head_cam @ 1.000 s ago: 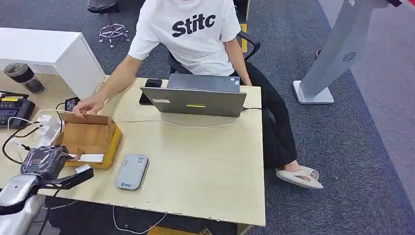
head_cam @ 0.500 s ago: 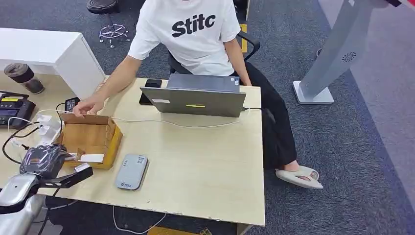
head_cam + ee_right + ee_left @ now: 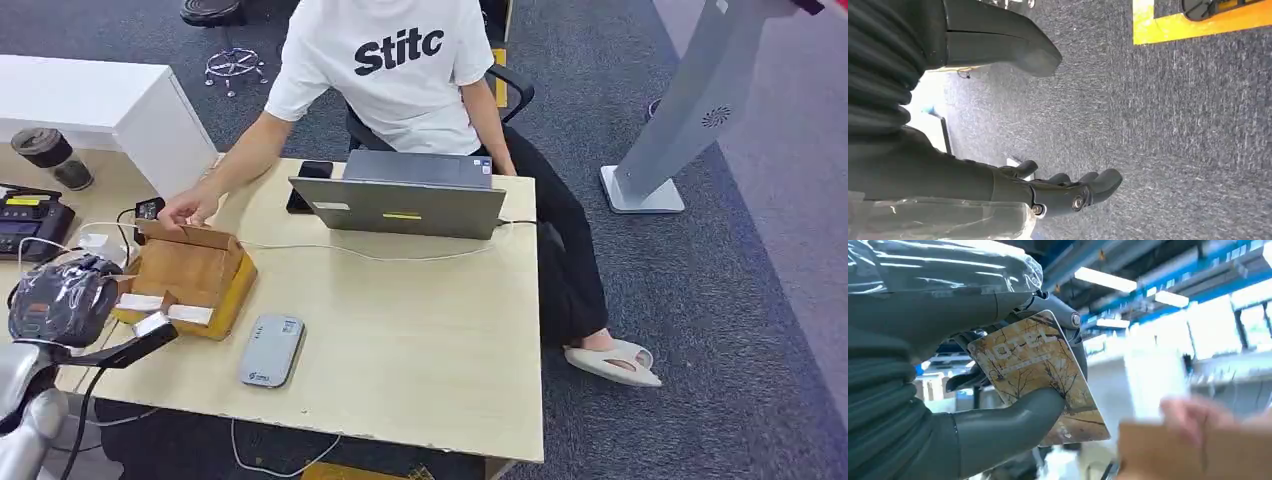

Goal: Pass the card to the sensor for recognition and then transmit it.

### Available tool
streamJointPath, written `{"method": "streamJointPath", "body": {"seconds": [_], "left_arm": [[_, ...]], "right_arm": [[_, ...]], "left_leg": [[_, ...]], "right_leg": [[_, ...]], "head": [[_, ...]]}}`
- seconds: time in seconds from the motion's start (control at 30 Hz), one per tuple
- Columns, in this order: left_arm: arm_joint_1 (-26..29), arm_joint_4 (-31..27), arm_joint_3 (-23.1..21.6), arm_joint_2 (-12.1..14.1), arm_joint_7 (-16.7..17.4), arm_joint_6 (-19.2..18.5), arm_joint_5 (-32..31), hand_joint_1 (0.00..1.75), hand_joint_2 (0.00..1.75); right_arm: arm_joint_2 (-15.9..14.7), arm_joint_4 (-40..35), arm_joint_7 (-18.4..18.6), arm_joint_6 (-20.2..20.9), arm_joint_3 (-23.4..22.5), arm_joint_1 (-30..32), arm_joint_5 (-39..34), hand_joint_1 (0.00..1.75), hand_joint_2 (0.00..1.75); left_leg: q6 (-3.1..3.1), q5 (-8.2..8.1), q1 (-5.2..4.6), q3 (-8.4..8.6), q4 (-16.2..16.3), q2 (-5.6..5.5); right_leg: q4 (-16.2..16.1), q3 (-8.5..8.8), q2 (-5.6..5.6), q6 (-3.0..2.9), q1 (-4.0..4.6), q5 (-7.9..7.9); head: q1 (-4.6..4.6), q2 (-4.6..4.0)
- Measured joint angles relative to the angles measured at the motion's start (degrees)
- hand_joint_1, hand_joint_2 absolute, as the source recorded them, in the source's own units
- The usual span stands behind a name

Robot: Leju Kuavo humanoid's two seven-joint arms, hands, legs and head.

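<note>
On the table (image 3: 420,330), our left hand (image 3: 62,300) hovers by the cardboard box (image 3: 190,275), thumb and fingers (image 3: 998,435) pinching the card (image 3: 1035,372). We could clip the person's hand (image 3: 190,208) nearby. Our right hand (image 3: 1063,192) hangs open, empty.

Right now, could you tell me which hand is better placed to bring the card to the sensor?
The left hand: it already holds the card, near the grey sensor on the table. The right hand hangs empty over the carpet.
</note>
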Motion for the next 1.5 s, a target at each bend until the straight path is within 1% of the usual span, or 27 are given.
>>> {"method": "streamJointPath", "body": {"seconds": [0.07,0.13,0.27,0.33,0.43,0.5,0.53,0.57,0.63,0.7,0.83,0.9,0.97,1.03,1.13,1.17,1.2,1.23,1.43,1.5], "left_arm": [[0.6,-3.5,0.5,-1.0,-1.4,2.4,1.7,1.75,1.75],[1.1,-7.0,0.6,-2.4,-2.6,3.8,3.0,1.75,1.75],[1.3,-11.4,0.6,-4.1,-2.7,4.0,3.1,1.75,1.75],[1.3,-12.8,0.5,-4.6,-2.5,3.7,0.1,1.75,1.75],[0.8,-14.8,-0.1,-4.7,1.0,1.3,-8.1,1.75,1.75],[-1.1,-14.9,-1.5,-4.4,3.6,-1.9,-11.8,1.75,1.75],[-2.8,-14.7,-2.7,-4.0,4.8,-3.7,-13.3,1.75,1.75],[-4.7,-14.1,-3.9,-3.6,5.6,-4.7,-14.1,1.75,1.75],[-8.0,-12.6,-6.0,-3.0,6.3,-5.6,-14.9,1.75,1.75],[-10.0,-11.5,-7.4,-2.7,6.6,-6.2,-15.3,1.75,1.75],[-16.2,-6.4,-11.2,-2.8,8.3,-8.8,-17.6,1.75,1.75],[-19.4,-2.7,-13.6,-3.4,8.7,-8.4,-17.6,1.75,1.75],[-21.2,0.2,-15.1,-4.6,8.9,-6.9,-16.3,1.75,1.75],[-22.0,2.0,-16.0,-5.5,9.3,-5.7,-16.0,1.75,1.75],[-22.9,3.5,-17.0,-6.2,9.9,-5.5,-16.2,1.75,1.75],[-22.9,3.9,-17.2,-6.4,10.3,-5.4,-16.2,1.31,1.75],[-23.0,4.2,-17.2,-6.6,10.6,-5.3,-16.2,0.14,1.75],[-23.0,4.5,-17.2,-6.8,10.9,-5.1,-16.2,0.00,1.75],[-22.4,5.3,-17.0,-7.0,13.2,-0.5,-16.1,0.00,1.75],[-21.8,5.3,-17.0,-7.1,13.6,0.4,-16.7,0.00,1.75]], "right_arm": [[0.0,0.0,0.3,-0.1,0.0,0.0,0.0,0.00,1.75],[0.0,0.0,0.0,-0.2,0.0,0.0,0.0,0.00,1.75],[0.0,0.0,-0.7,-0.7,0.0,0.0,0.0,0.00,1.75],[0.0,0.0,-1.7,-1.2,0.0,0.0,0.0,0.00,1.75],[0.0,0.0,-2.9,-1.2,0.0,0.0,0.0,0.00,1.75],[-0.1,0.0,-3.2,-1.0,0.0,0.0,0.4,0.00,1.75],[-0.2,0.0,-3.3,-0.8,0.0,-0.1,0.7,0.00,1.75],[-0.3,0.0,-3.3,-0.6,0.0,-0.1,0.9,0.00,1.75],[-0.4,-0.1,-3.3,-0.2,0.0,-0.3,0.9,0.00,1.75],[-0.5,-0.1,-3.1,0.0,0.0,-0.3,0.7,0.00,1.75],[-0.6,-0.1,-1.3,0.8,-0.6,-0.6,-0.2,0.00,1.75],[-0.6,-0.1,0.2,1.2,-0.8,-1.0,-0.2,0.00,1.75],[-0.6,-0.1,0.6,1.2,-1.1,-1.2,-0.7,0.00,1.75],[-0.6,-0.1,0.6,1.2,-1.3,-1.2,-1.2,0.00,1.75],[-0.6,-0.1,0.2,1.0,-1.6,-1.2,-1.1,0.00,1.75],[-0.6,-0.1,-0.1,0.8,-1.7,-1.2,-1.1,0.00,1.75],[-0.6,-0.1,-0.5,0.7,-1.7,-1.2,-1.0,0.00,1.75],[-0.6,-0.1,-0.8,0.4,-1.7,-1.2,-1.0,0.00,1.75],[-0.6,0.0,-2.0,0.0,-1.7,-1.2,-0.2,0.00,1.75],[-0.6,0.0,-2.0,0.0,-1.7,-1.2,-0.2,0.00,1.75]], "left_leg": [[0.00,0.00,0.00,0.00,0.0,-0.01],[0.00,0.00,0.00,0.00,0.0,-0.02],[0.00,0.01,0.00,0.02,0.0,-0.04],[-0.01,0.02,0.01,0.03,0.0,-0.04],[-0.02,0.02,0.02,0.04,0.0,-0.03],[-0.02,0.04,0.03,0.02,0.0,-0.10],[-0.04,0.07,0.04,0.00,0.0,-0.15],[-0.04,0.10,0.04,-0.01,0.0,-0.17],[-0.06,0.11,0.03,0.01,0.0,-0.17],[-0.08,0.12,0.03,0.03,0.0,-0.05],[-0.06,0.15,0.02,0.02,0.0,-0.25],[-0.09,0.18,0.02,0.02,0.0,-0.24],[-0.11,0.19,0.02,0.04,0.0,-0.13],[-0.11,0.20,0.02,0.05,0.0,0.00],[-0.11,0.19,0.02,0.04,0.0,0.06],[-0.11,0.18,0.02,0.03,0.0,0.08],[-0.11,0.17,0.02,0.02,0.0,0.10],[-0.12,0.15,0.02,0.01,0.0,0.10],[-0.11,0.15,0.02,-0.08,0.0,0.05],[-0.11,0.15,0.02,-0.08,0.0,0.05]], "right_leg": [[0.0,0.01,-0.02,0.00,-0.01,0.00],[0.0,0.02,-0.05,0.00,-0.01,0.01],[0.0,0.02,-0.06,0.00,0.00,0.03],[0.0,0.01,-0.06,0.00,0.00,0.03],[0.0,-0.02,-0.05,-0.01,0.00,0.03],[0.0,-0.05,-0.11,-0.02,0.01,0.02],[0.0,-0.04,-0.15,-0.02,0.02,0.03],[0.0,0.00,-0.17,-0.02,0.02,0.03],[0.0,0.03,-0.18,-0.07,0.01,0.10],[0.0,-0.04,-0.08,-0.12,0.01,0.14],[0.0,0.01,-0.28,-0.11,0.01,0.14],[0.0,0.02,-0.26,-0.08,0.00,0.18],[0.0,0.01,-0.15,-0.10,0.00,0.21],[0.0,-0.02,0.01,-0.09,0.00,0.24],[0.0,-0.06,0.09,-0.09,0.00,0.24],[0.0,-0.08,0.13,-0.09,0.00,0.24],[0.0,-0.09,0.14,-0.09,0.00,0.24],[0.0,-0.11,0.15,-0.09,0.00,0.23],[0.0,-0.14,0.09,-0.09,0.01,0.19],[0.0,-0.14,0.09,-0.09,0.01,0.19]], "head": [[0.02,0.00],[0.00,0.00],[-0.02,0.00],[-0.02,0.00],[-0.02,0.00],[-0.02,0.00],[0.02,0.00],[-0.02,0.00],[-0.02,0.00],[-0.02,0.00],[-0.02,0.00],[-0.02,0.00],[-0.02,0.00],[-0.02,0.00],[-0.02,0.00],[-0.02,0.00],[-0.04,0.00],[-0.02,0.00],[-0.02,0.00],[-0.02,0.00]]}}
